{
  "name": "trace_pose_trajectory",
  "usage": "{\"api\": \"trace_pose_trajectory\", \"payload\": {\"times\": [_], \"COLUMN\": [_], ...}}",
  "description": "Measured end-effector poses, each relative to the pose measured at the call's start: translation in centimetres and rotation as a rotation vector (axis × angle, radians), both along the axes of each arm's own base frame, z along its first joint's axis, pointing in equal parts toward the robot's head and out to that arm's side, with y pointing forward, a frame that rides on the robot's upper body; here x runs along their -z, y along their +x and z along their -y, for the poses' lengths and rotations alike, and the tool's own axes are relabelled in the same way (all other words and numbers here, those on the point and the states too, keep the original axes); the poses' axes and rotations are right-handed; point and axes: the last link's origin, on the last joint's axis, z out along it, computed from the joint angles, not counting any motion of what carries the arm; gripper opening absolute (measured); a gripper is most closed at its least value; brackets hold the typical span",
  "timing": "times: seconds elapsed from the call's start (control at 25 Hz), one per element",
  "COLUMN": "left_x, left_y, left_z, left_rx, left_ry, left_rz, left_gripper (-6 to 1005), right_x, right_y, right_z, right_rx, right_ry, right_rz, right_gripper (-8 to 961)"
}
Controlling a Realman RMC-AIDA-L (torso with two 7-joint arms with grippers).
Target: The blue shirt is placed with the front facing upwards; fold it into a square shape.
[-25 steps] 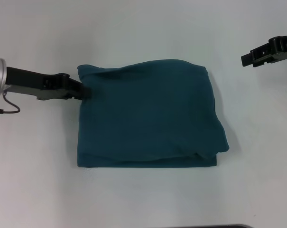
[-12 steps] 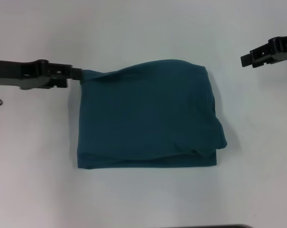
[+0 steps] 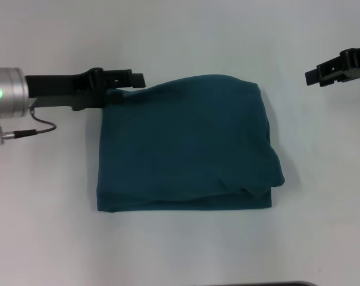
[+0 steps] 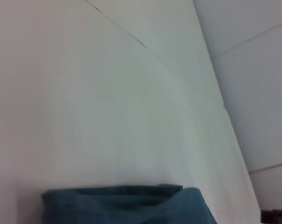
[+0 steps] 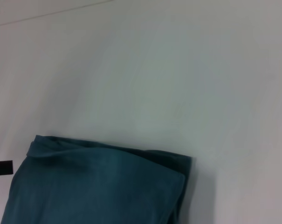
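Observation:
The blue shirt (image 3: 185, 146) lies folded into a rough square on the white table, lettering hidden, with a bulging fold at its near right corner. My left gripper (image 3: 131, 80) reaches in from the left and sits at the shirt's far left corner, overlapping the far edge. Whether it holds cloth does not show. My right gripper (image 3: 315, 75) hangs off the shirt at the far right, apart from it. The shirt's edge also appears in the left wrist view (image 4: 127, 205) and in the right wrist view (image 5: 99, 186).
The white table (image 3: 180, 36) surrounds the shirt on all sides. A thin black cable (image 3: 31, 130) loops under the left arm's silver wrist. A dark strip (image 3: 257, 284) shows at the near table edge.
The left gripper drew the far left corner outward, then swung right and now lies along the shirt's far edge. That corner has settled back. The right arm barely moved.

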Motion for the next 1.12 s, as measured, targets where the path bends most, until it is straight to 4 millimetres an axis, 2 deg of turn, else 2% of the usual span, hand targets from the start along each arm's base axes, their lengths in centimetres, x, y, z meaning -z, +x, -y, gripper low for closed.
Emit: {"api": "trace_pose_trajectory", "payload": {"times": [0.36,0.92,1.04,1.12], "left_x": [1.1,3.5,3.1,2.2], "left_y": [0.2,0.0,0.1,0.2], "left_z": [-1.4,-1.6,-1.5,-1.5], "left_rx": [-0.021,-0.029,-0.019,-0.004], "left_ry": [0.057,0.036,0.037,0.053], "left_rz": [-0.032,-0.052,-0.044,-0.036], "left_gripper": [796,795,795,796], "right_x": [0.0,-0.1,-0.1,-0.1], "right_y": [-0.2,0.0,0.0,0.0], "right_z": [-0.1,0.0,0.0,0.0], "right_rx": [-0.003,0.004,0.002,0.001], "right_ry": [-0.003,-0.002,-0.001,0.0], "right_rz": [-0.002,-0.001,-0.001,0.0], "right_gripper": [433,432,432,432]}}
